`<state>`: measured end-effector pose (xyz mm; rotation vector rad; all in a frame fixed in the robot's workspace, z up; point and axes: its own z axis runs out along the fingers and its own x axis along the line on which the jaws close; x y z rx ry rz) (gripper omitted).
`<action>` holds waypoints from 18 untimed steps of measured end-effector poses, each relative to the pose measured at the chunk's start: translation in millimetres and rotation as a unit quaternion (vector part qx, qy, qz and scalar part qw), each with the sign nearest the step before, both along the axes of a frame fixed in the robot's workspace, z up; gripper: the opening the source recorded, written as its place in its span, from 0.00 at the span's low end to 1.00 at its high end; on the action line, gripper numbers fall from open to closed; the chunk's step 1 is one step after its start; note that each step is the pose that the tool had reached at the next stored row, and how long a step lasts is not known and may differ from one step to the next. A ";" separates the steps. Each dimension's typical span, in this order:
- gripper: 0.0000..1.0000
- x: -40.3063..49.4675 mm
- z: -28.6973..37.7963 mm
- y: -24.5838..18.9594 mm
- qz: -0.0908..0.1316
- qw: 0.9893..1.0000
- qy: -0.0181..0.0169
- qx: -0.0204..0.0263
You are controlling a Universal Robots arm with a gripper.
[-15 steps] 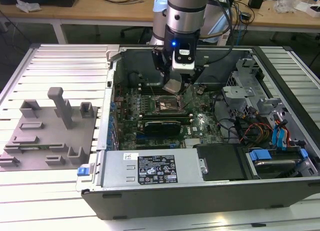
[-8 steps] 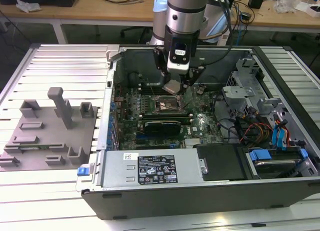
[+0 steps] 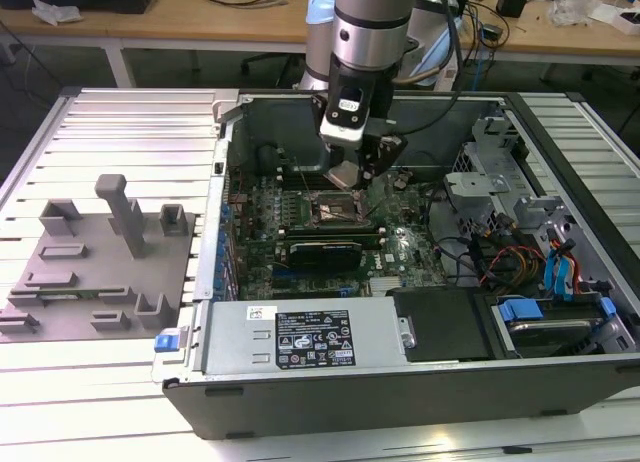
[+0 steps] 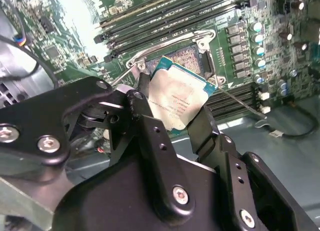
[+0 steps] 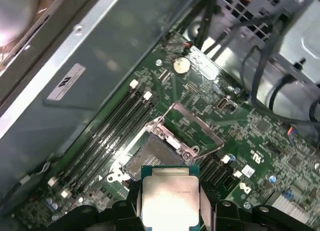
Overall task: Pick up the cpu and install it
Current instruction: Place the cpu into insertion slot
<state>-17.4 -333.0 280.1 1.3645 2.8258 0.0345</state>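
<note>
One arm reaches down into the open computer case [image 3: 190, 387], and its gripper [image 3: 352, 168] hangs just above the socket [image 3: 335, 210] on the green motherboard [image 3: 402, 244]. The jaws are closed on the cpu [image 3: 344, 176], clamping it by two opposite edges. In the second wrist view the black fingers [image 4: 204, 132] press against either side of the cpu [image 4: 176, 97], whose silver-white top faces the camera while its thin green rim shows along two edges.

The cpu is held in the air over the socket and is not seated in it. In the first wrist view the cpu [image 5: 170, 198] sits just beside the socket [image 5: 154, 153], whose dark square bed lies bare. The socket's metal load frame [image 5: 197, 126] stands swung open, away from the bed. In the second wrist view the socket [image 4: 186, 57] shows partly behind one corner of the cpu.

Long memory slots [image 5: 107, 128] run alongside the socket. A round coin battery [image 5: 181, 65] lies on the board near the socket, past the opened frame. Well apart from the socket, outside the case toward the exterior view's left, a grey fixture plate [image 3: 60, 282] with blocks and posts rests on the ribbed metal table [image 3: 130, 132].
</note>
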 end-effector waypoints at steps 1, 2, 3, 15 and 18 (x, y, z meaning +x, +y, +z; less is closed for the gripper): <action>0.55 0.0 -0.2 0.0 -0.008 1.000 0.000 0.000; 0.55 0.0 -0.5 0.0 -0.016 1.000 0.000 0.000; 0.55 0.0 -0.7 0.0 -0.026 1.000 0.000 0.000; 0.55 0.0 -4.5 0.0 -0.155 0.988 0.000 0.000; 0.55 0.0 -6.1 0.0 -0.201 0.980 0.000 0.000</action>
